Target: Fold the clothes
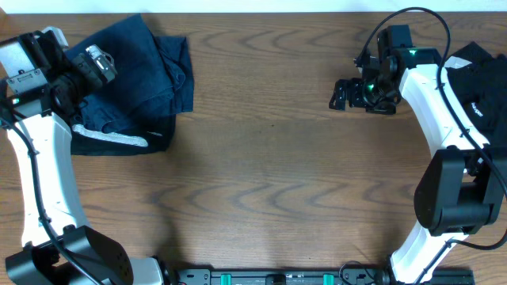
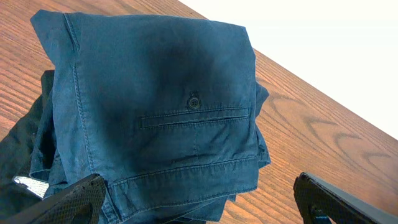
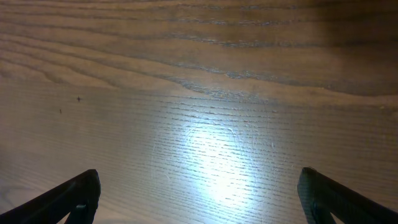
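Observation:
The clothes lie in a pile at the table's far left. On top are folded navy-blue shorts (image 1: 150,63) (image 2: 180,106), whose buttoned back pocket shows in the left wrist view. Beneath them lies a black garment (image 1: 119,141) (image 2: 18,143) with a white stripe. My left gripper (image 1: 99,63) (image 2: 199,205) hangs open high above the shorts, its fingers (image 2: 81,199) wide apart and holding nothing. More black clothes (image 1: 483,79) sit at the right edge. My right gripper (image 1: 339,95) (image 3: 199,199) stands open over bare wood, with nothing in it.
The wooden table (image 1: 261,158) stretches between the two arms. Its far edge runs close behind the pile in the left wrist view. The right arm's white links (image 1: 436,103) reach in from the right, beside the black clothes.

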